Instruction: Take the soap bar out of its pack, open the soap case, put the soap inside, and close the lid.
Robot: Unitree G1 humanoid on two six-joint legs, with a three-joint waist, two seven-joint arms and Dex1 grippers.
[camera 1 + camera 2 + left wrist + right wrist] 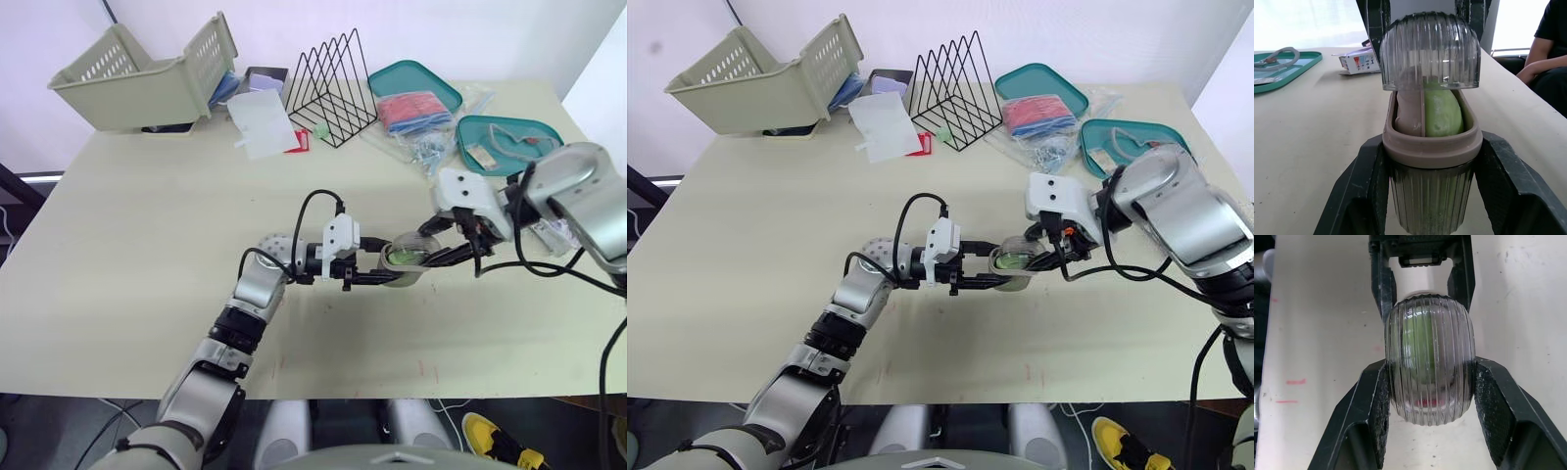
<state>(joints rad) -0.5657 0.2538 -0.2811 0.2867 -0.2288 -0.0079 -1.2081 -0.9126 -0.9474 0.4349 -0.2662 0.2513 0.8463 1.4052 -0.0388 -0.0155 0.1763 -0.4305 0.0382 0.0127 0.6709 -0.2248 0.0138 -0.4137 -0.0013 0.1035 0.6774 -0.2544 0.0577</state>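
Soap case (404,260) is held just right of the bench's (147,245) middle, nearer its front edge. The left gripper (1430,196) clamps its base, with the green soap (1443,115) inside. The right gripper (1430,396) pinches the ribbed lid (1430,51), which is raised over it.

The ribbed lid (1430,54) between the fingers of the right gripper (1430,369) covers the upper part of the green soap (1442,115). Through the ribs, the soap is only a green smear. I cannot tell what the pale brown piece (1408,115) just beside the soap is. The bottom of the soap case (1430,196), between the fingers of the left gripper (1432,147), is cut off by the picture's edge.

Beyond the left gripper lies a small box (1359,62) with print too small to read. A green tray (1288,68) there runs out of the picture. A person (1547,54) is cut off too, with only a dark sleeve, a forearm and hand, and dark-clothed legs visible.

Far beyond both grippers, a tipped basket (137,83) hides most of a dark thing (168,127) under it.
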